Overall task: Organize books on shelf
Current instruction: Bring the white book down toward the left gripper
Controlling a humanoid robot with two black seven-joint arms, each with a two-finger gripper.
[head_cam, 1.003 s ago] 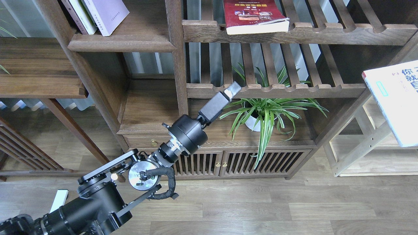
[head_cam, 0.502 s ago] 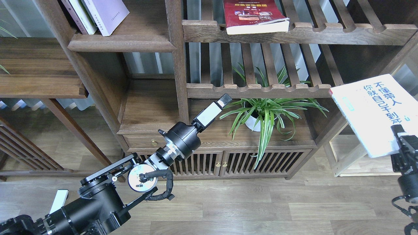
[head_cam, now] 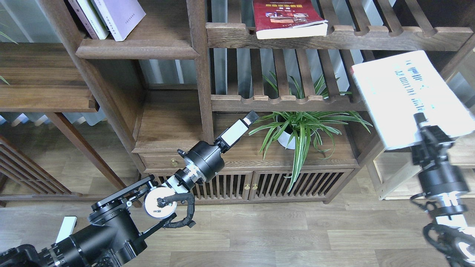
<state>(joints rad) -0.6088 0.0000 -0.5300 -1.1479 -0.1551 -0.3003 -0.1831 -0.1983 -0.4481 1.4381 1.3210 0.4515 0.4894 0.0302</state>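
R tool (head_cam: pixel 421 120) w/ white book (head_cam: pixel 404 92) now further away, further left

Even, soft daylight is filling the scene, seeming to come from the pale panels behind the bookcase (head_cam: pixel 200 74), which are glowing between the slats. The large white book (head_cam: pixel 400 92) at the right is overexposing: its cover is blowing out to near white, and the print on it is smearing into unreadable streaks, with some motion blur. The floor (head_cam: pixel 282 233) is lying evenly lit with no hard shadows. Under the solid shelf (head_cam: pixel 137 48) the recesses are sinking into dim brown shade. The metal disc on the left arm (head_cam: pixel 159 203) is catching a small glare. Elsewhere focus is holding sharp: plant leaves (head_cam: pixel 304 126) and wood grain are reading crisply.
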